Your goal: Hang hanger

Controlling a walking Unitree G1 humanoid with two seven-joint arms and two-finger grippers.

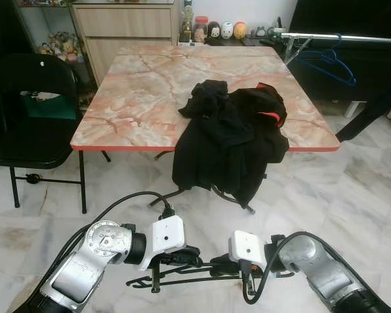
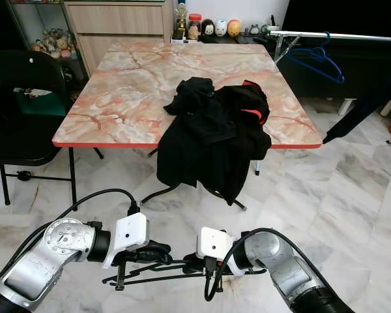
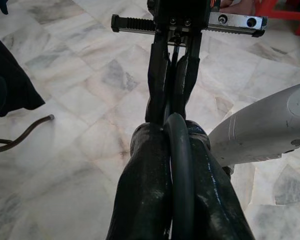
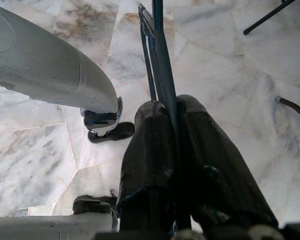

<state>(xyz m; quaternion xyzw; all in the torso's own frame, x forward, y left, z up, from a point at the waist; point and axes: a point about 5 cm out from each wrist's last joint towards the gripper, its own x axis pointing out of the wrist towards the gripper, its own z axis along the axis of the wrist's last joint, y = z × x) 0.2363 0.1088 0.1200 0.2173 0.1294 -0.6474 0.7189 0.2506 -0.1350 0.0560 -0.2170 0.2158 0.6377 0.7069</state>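
While we stand before the marble table [image 1: 137,91], our left gripper [image 1: 182,257] and right gripper [image 1: 221,264] both clench a dark hanger [image 1: 182,277] held high over the tiled floor [image 1: 352,202]; black clothes [image 1: 231,134] drape off the table's edge; a blue hanger [image 1: 327,62] hangs on the rail [image 1: 352,38] beyond.
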